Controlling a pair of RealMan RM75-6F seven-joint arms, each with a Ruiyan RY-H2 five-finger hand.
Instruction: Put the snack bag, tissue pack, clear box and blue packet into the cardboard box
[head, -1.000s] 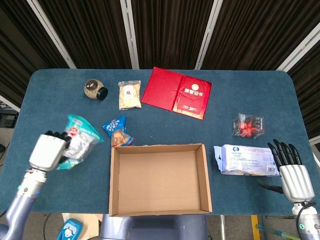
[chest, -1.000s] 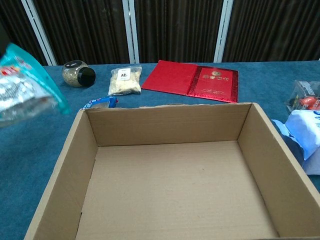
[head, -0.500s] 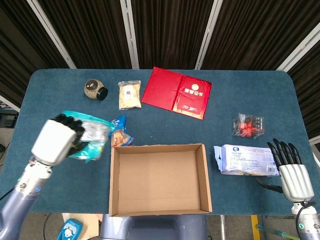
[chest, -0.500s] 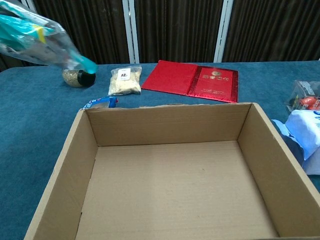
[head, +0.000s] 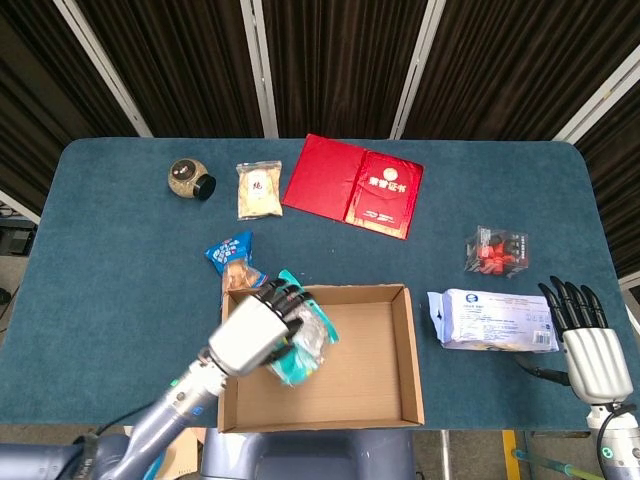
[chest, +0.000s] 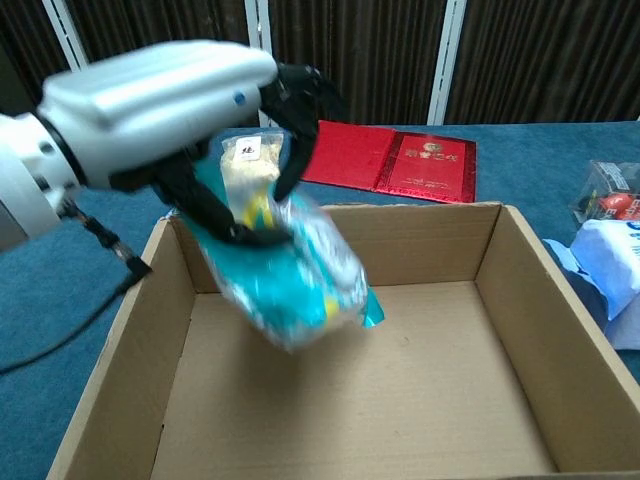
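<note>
My left hand (head: 255, 330) (chest: 175, 95) grips the teal snack bag (head: 303, 343) (chest: 285, 265) and holds it above the left half of the open cardboard box (head: 405, 340) (chest: 510, 250). The blue packet (head: 232, 258) lies on the table just beyond the box's far left corner. The white tissue pack (head: 492, 320) (chest: 612, 265) lies right of the box, with the clear box (head: 497, 250) (chest: 608, 195) of red items behind it. My right hand (head: 588, 345) rests open by the tissue pack's right end, holding nothing.
A red booklet (head: 355, 186) (chest: 385, 158) lies open at the back centre. A small bag of beige snacks (head: 259, 190) (chest: 245, 150) and a dark-lidded round jar (head: 189, 179) lie at the back left. The blue table (head: 110, 290) reaches its front edge beside the box.
My left hand has swung right with the snack bag, from the table's left side to over the box's left half. The right hand has not moved.
</note>
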